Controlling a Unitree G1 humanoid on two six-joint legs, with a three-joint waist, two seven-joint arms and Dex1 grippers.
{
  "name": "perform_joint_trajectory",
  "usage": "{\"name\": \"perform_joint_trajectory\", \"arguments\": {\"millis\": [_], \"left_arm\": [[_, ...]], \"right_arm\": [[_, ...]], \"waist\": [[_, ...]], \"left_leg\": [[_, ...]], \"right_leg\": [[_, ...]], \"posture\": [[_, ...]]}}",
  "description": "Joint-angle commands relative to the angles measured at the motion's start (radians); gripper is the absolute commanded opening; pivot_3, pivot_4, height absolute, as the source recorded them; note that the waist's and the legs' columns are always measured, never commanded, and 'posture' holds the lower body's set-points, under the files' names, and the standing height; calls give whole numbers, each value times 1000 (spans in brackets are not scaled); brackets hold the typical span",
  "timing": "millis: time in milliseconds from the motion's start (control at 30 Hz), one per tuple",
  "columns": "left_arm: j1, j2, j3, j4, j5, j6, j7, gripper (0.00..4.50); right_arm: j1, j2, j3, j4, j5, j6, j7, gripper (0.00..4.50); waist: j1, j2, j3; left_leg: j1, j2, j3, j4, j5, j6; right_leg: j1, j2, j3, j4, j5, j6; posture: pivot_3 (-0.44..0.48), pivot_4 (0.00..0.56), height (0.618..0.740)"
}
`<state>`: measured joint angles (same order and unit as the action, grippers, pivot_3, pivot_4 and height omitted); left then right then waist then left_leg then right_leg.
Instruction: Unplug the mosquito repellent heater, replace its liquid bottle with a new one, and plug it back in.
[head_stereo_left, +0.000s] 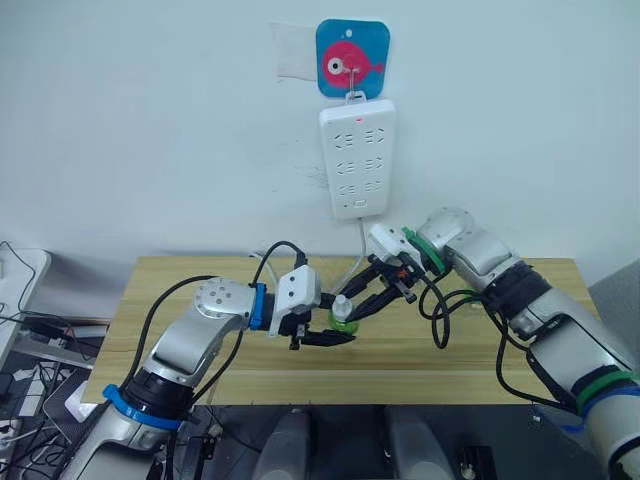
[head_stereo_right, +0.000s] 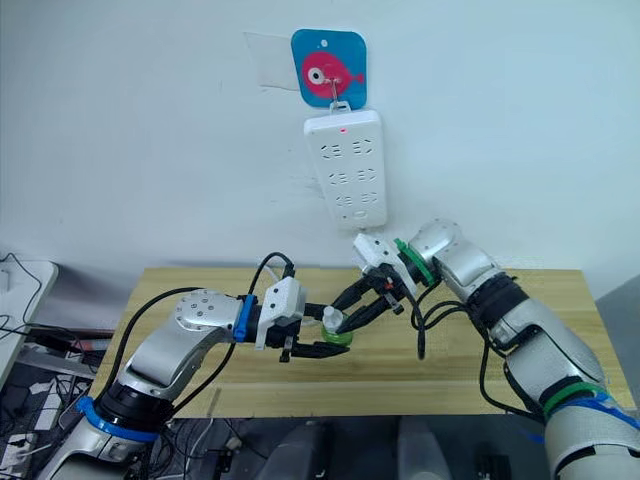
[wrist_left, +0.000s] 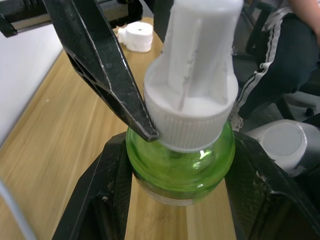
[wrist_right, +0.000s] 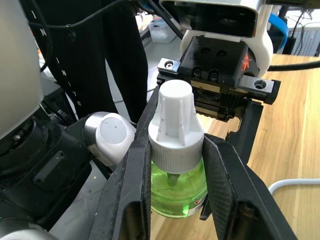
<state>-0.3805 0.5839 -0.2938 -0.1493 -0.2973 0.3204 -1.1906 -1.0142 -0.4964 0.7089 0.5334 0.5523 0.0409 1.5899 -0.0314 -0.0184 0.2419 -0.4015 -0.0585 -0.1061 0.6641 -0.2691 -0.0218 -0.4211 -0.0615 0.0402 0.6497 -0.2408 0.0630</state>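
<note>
While the white power strip hung on the wall, the new green bottle was held over the wooden table by the left gripper. Its white cap was pinched by the right gripper. Uncapping seemed next; a steady twist was needed.

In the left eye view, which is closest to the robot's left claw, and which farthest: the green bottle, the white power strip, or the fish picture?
1. Green bottle: between the left gripper's fingers, over the table.
2. White power strip: on the wall, above and behind.
3. Fish picture: highest on the wall, above the strip.
</note>
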Motion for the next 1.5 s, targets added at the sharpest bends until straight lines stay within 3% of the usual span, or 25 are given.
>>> {"name": "perform_joint_trajectory", "arguments": {"millis": [33,333,533,767,1133,1500], "left_arm": [[-3,-41,-70,-71,-39,-43,-80,2241],[9,-84,12,-47,-56,17,19,2241],[37,-139,93,-35,-63,83,186,2241],[51,-170,91,-17,-37,75,268,2241],[-5,-191,63,39,23,62,296,2241],[-3,-185,47,13,42,70,303,2241]], "right_arm": [[-59,-2,-53,45,22,2,25,1423],[96,-164,-221,-38,-18,76,8,4468],[336,-214,-421,-355,-11,209,-234,4468],[475,-154,-518,-578,-32,312,-454,4468],[526,-83,-542,-719,-40,396,-573,4468],[443,16,-498,-642,-102,471,-629,4468]], "waist": [[0,0,0],[10,0,0],[-6,0,0],[-7,0,0],[-2,0,0],[-4,0,0]], "left_leg": [[0,0,0,0,0,0],[-1,-1,0,0,0,0],[0,1,1,0,0,0],[2,0,1,2,-1,2],[1,0,2,2,0,0],[1,0,2,2,0,0]], "right_leg": [[0,0,0,0,0,0],[0,-1,0,0,0,0],[-1,-3,1,2,0,0],[-1,-3,2,10,0,0],[-1,0,1,9,0,0],[-1,1,2,9,0,0]], "posture": [[7,205,740],[-9,207,740],[-35,210,740],[-59,214,740],[-68,219,740],[-59,224,740]]}}
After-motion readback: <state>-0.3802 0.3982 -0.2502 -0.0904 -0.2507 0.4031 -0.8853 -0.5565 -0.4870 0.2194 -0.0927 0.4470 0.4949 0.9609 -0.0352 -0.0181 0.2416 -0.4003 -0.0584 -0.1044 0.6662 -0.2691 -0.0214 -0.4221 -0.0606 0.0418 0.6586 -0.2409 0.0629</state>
